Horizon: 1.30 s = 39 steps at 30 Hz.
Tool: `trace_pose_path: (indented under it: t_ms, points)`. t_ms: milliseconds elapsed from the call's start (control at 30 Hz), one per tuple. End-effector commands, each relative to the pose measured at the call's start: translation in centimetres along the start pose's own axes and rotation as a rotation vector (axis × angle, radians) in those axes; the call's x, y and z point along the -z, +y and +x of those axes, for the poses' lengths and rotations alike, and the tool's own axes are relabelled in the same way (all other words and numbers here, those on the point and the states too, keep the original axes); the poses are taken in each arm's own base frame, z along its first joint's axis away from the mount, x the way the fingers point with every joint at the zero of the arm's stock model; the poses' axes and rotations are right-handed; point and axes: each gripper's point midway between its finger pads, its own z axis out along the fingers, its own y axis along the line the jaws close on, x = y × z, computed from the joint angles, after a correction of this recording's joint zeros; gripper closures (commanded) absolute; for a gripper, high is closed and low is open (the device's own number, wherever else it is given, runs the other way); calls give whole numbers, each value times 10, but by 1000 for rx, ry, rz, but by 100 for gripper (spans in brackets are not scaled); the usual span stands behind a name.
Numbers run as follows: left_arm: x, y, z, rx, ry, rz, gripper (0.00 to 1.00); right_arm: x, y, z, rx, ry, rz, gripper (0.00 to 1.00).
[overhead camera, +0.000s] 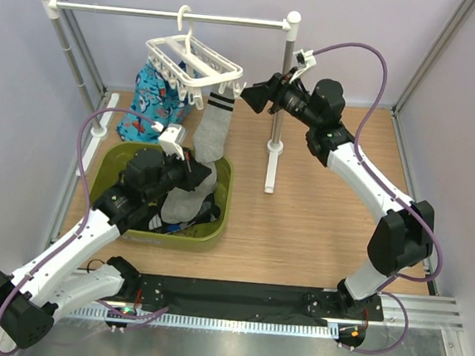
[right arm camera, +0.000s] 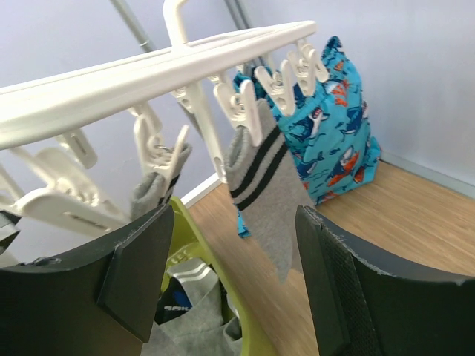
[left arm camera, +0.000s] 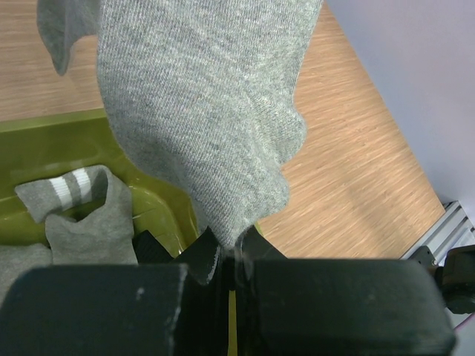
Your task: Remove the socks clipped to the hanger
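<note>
The left gripper (left arm camera: 230, 256) is clamped on the toe of a grey sock (left arm camera: 208, 111), probably to pull it down out of its clip and into the green bin (left arm camera: 44, 133) below. Farther off, the right gripper (right arm camera: 236, 278), jaws wide apart, faces the hanger (right arm camera: 148, 70). Only its camera shows clips biting two grey socks, one by its striped cuff (right arm camera: 256, 167).

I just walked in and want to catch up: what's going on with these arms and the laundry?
The left pincer is shut on the lower end of a grey sock, which hangs by its striped cuff from a clip on the hanger. The right pincer is open, up beside that clip. Other socks already lie in the green bin below.
</note>
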Motion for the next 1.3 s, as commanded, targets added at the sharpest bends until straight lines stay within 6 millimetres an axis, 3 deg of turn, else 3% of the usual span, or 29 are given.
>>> trace_pose_path:
  t_ms: [0,567,833,1000,1267]
  points:
    - [3,-9,-12,7,-36,32,100,4,36,-29,88,-69,-145,27]
    - [0,-4,-7,6,-27,19,100,1,74,-36,80,-89,-262,25]
    - [0,-7,-9,10,-31,31,100,-9,60,-37,88,-99,-182,23]
    - [1,-7,-7,13,-30,31,100,-18,64,-44,77,-125,-193,27]
    - [0,-9,-9,15,-36,42,100,-36,72,-36,88,-106,-176,31]
